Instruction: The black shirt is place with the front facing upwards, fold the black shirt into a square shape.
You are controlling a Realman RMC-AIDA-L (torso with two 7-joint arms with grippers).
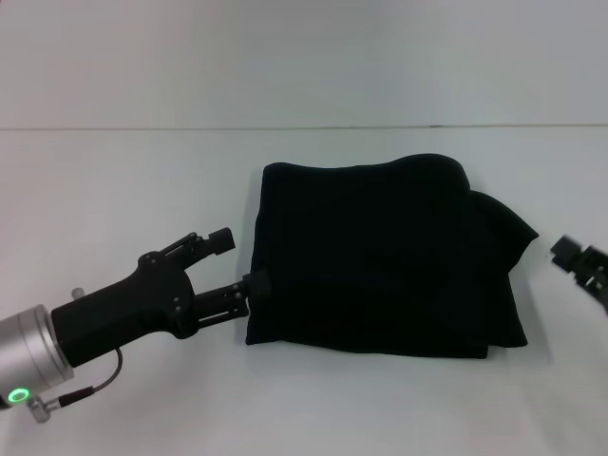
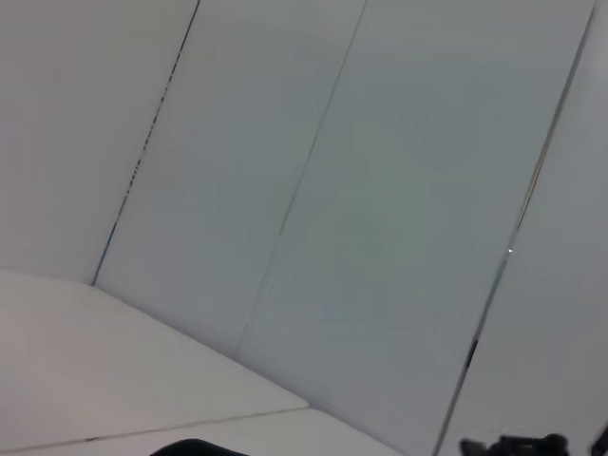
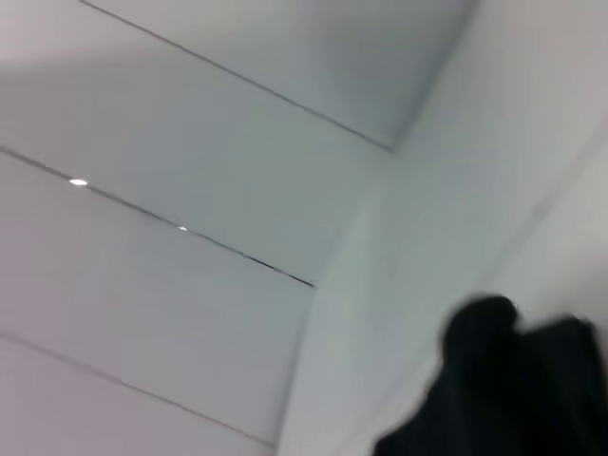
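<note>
The black shirt lies in the middle of the white table, folded into a chunky, nearly square bundle. One floppy bit sticks out on its right side. The left gripper is at the shirt's left edge, fingers spread wide, the lower one above the cloth and holding nothing. The right gripper sits just off the shirt's right side; I cannot tell how open it is. The folding looks almost done. Next, I think, tuck in the floppy bit.
</note>
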